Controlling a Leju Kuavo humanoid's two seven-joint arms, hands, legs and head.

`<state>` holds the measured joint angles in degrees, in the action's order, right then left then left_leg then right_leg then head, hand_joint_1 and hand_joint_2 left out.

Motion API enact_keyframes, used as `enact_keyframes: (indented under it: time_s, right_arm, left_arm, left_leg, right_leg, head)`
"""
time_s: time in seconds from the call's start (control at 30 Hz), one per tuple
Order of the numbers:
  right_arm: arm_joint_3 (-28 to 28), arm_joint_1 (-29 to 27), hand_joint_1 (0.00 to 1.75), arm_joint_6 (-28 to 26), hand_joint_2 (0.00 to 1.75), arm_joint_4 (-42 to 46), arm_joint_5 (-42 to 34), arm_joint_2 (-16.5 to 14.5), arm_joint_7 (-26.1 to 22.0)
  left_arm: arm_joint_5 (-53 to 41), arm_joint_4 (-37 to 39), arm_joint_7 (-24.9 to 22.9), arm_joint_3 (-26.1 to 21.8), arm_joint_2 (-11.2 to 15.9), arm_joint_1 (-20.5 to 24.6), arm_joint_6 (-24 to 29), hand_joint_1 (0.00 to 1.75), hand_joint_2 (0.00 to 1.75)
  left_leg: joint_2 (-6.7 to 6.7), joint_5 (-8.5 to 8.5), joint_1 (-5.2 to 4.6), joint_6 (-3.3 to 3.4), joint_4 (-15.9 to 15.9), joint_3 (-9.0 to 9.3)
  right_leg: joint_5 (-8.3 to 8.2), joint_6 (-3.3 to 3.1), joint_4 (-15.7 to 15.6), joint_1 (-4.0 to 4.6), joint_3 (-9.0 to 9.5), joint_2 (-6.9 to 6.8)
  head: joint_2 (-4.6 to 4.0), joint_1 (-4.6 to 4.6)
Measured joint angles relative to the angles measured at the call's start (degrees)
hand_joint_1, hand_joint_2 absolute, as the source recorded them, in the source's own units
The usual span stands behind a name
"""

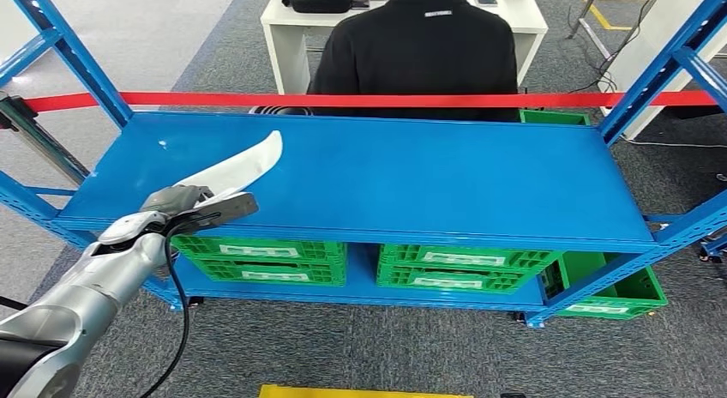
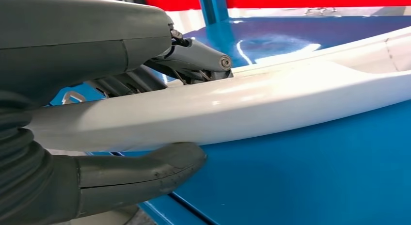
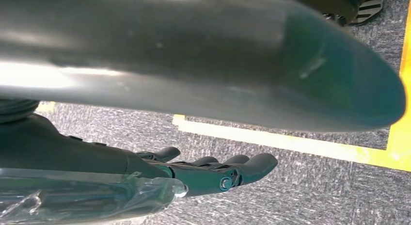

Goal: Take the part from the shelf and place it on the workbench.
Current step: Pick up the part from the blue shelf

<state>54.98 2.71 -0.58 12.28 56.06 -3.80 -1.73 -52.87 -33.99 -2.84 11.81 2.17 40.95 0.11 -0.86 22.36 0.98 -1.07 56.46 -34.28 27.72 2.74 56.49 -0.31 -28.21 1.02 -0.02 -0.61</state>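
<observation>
While the left hand (image 1: 184, 205) clamps the white curved part (image 1: 244, 166) over the blue shelf (image 1: 411, 179), pickup is underway; next: lift clear. Right hand (image 3: 213, 171) hangs empty, fingers extended.

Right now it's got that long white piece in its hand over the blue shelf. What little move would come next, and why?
Probably a short lift up and back toward the robot. The left hand already grips the white part between thumb and fingers, and the part's far end sits low over the blue shelf, so it likely needs clearance before being carried to the workbench.
</observation>
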Motion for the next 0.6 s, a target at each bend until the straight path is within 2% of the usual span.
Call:
enact_keyframes:
  time_s: [0.6]
  right_arm:
    - [0.68,-0.01,0.00,0.03,0.00,0.00,0.59,0.00,0.00]
  left_arm:
    - [-0.87,-1.08,0.04,0.01,0.09,-0.46,1.47,1.75,1.75]
  left_leg:
    - [0.00,0.00,0.00,0.00,0.00,-0.01]
  right_leg:
    - [0.00,0.00,0.00,0.00,-0.01,0.01]
  head:
    - [0.00,0.00]
